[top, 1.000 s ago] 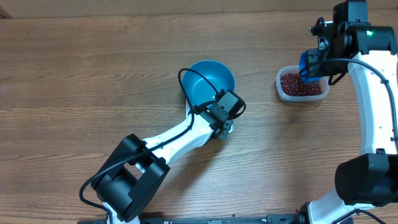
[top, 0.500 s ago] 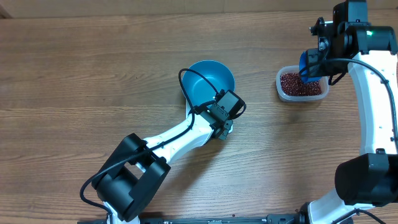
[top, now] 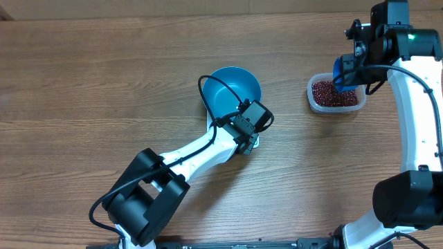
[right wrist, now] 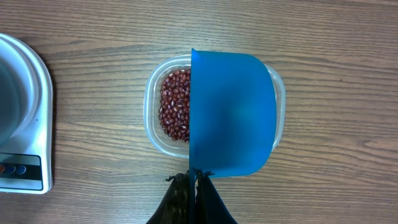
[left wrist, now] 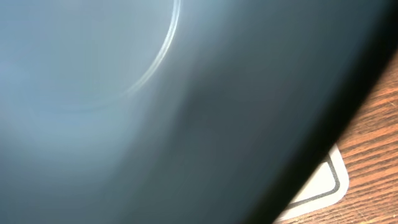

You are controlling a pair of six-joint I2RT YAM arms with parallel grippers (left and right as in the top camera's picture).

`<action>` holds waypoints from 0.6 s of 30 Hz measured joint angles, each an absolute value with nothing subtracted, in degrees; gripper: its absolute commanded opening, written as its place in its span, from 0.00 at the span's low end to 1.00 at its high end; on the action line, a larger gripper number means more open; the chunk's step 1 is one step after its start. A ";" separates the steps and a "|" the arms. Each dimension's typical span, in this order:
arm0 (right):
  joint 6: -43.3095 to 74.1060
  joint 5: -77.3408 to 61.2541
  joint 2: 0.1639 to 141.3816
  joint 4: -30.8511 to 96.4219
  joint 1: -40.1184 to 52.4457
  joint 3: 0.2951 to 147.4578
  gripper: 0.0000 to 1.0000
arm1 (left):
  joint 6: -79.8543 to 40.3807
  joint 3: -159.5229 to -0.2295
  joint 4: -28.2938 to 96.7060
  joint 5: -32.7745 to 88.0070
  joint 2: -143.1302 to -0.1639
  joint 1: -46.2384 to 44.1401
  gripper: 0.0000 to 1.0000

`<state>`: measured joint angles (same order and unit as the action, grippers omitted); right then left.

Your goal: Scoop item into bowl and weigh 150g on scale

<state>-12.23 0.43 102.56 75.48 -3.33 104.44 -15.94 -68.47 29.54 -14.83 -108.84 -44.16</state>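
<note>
Wood-grain table (top: 104,83) beneath blue bowl (top: 239,86), scale (right wrist: 40,106)

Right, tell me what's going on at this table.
Two robot arms are on a weighing job. The right gripper is shut on the handle of a blue scoop, held over the clear tub of beans. The left gripper is shut at the near rim of the blue bowl, apparently pressing a button on the scale; the bowl sits on the white scale. No beans show in the bowl yet.
</note>
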 measured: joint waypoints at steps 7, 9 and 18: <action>-12.23 0.43 102.56 75.50 -3.33 104.44 0.04 | -15.90 -68.47 29.56 -14.79 -108.95 -44.16 0.04; -12.23 0.43 102.56 75.46 -3.33 104.44 0.04 | -15.90 -68.47 29.54 -14.79 -109.34 -44.16 0.04; -12.21 0.43 102.56 75.48 -3.33 104.44 0.04 | -14.81 -68.49 29.30 -14.66 -109.75 -44.18 0.04</action>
<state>-12.21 0.43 102.56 75.48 -3.33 104.44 -14.81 -68.49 29.30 -14.66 -109.75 -44.18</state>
